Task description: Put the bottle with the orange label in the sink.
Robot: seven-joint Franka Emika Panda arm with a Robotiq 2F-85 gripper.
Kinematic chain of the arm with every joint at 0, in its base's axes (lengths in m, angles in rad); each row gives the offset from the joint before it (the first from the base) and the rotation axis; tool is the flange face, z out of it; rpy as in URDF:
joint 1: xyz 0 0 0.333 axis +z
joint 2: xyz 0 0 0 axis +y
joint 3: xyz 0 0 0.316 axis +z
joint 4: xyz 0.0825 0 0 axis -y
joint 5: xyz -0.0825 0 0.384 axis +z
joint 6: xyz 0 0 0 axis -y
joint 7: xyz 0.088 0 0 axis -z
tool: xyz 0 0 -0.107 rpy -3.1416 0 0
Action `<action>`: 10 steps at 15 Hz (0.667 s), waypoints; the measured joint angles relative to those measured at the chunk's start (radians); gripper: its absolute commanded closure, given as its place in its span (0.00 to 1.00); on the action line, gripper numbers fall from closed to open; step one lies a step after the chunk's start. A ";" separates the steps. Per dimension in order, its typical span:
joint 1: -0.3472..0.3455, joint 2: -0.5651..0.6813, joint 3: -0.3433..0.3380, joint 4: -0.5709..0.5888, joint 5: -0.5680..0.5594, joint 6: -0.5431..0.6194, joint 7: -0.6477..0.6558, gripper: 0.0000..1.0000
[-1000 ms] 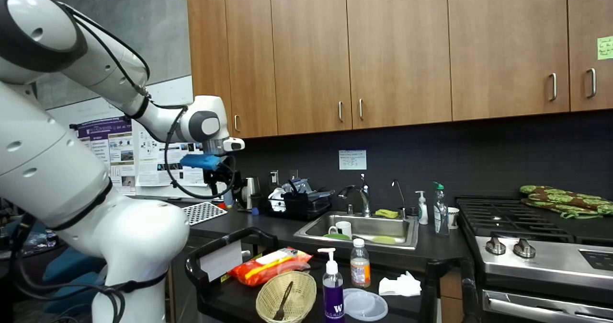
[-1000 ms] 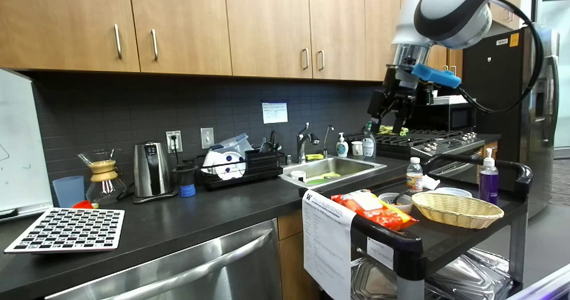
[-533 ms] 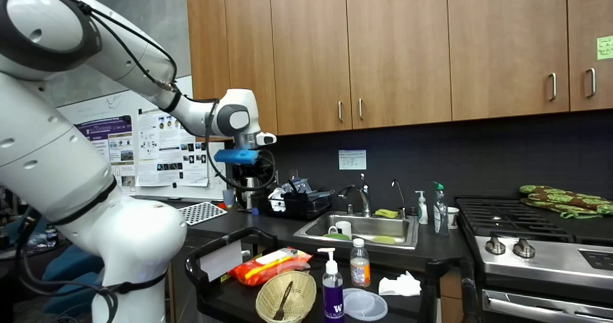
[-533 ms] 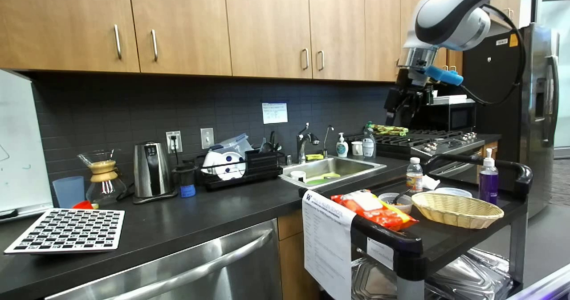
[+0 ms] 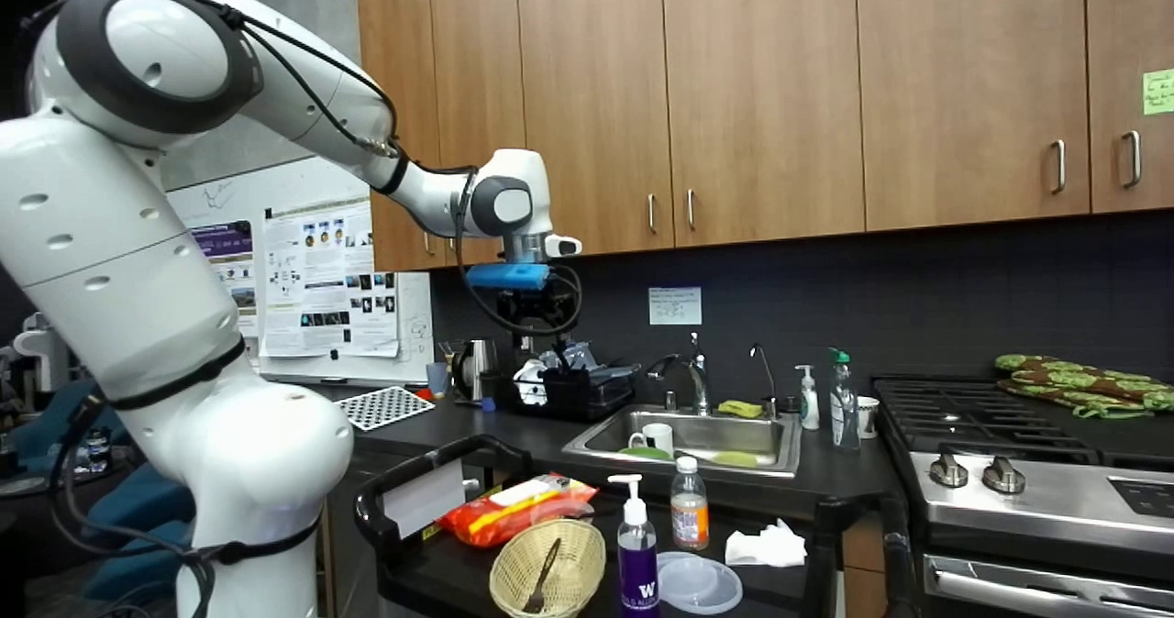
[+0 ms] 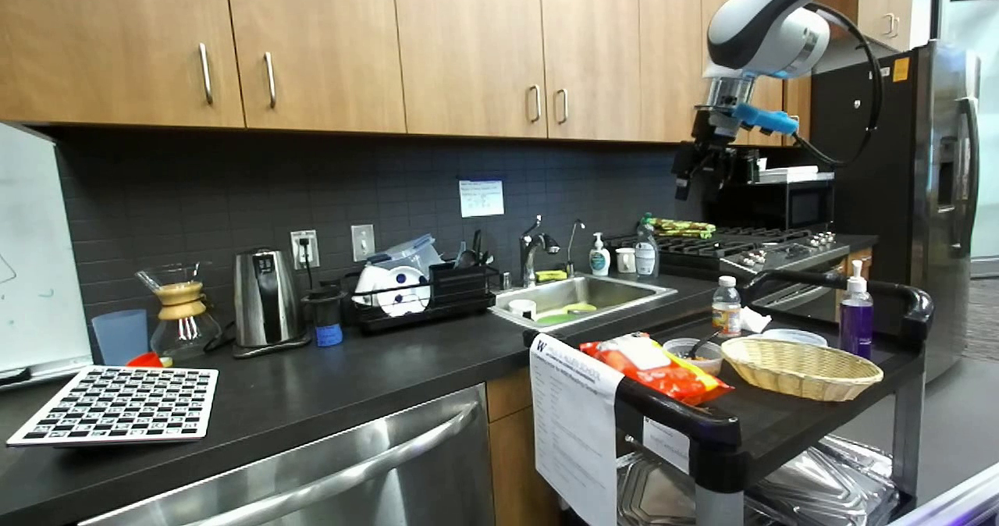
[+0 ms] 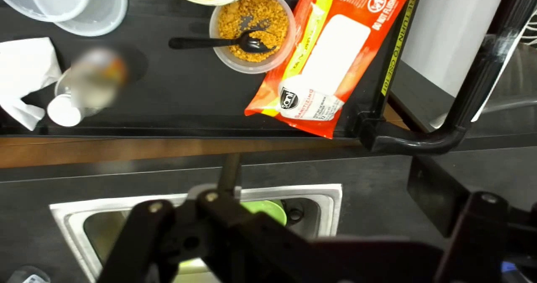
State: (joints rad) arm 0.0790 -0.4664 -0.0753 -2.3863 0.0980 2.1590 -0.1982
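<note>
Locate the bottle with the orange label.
In an exterior view, the bottle stands upright on the black cart, right of the purple pump bottle and left of the crumpled white napkin.

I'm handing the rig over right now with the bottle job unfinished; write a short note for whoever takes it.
Gripper: open, holding nothing, up in the air.
Bottle with the orange label: upright on the black cart, beside the white tissue.
Sink: in the counter next to the cart; a white mug and a green dish are in it.
Done: no part of the transfer.
Left: grasp the bottle, lift, carry to the sink, lower, release.
</note>
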 measured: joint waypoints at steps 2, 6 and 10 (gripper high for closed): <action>-0.030 0.035 0.005 0.045 -0.043 -0.032 0.032 0.00; -0.078 0.074 0.008 0.112 -0.108 -0.092 0.088 0.00; -0.098 0.083 0.007 0.141 -0.118 -0.106 0.111 0.00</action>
State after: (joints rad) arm -0.0188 -0.3837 -0.0681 -2.2452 -0.0205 2.0535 -0.0870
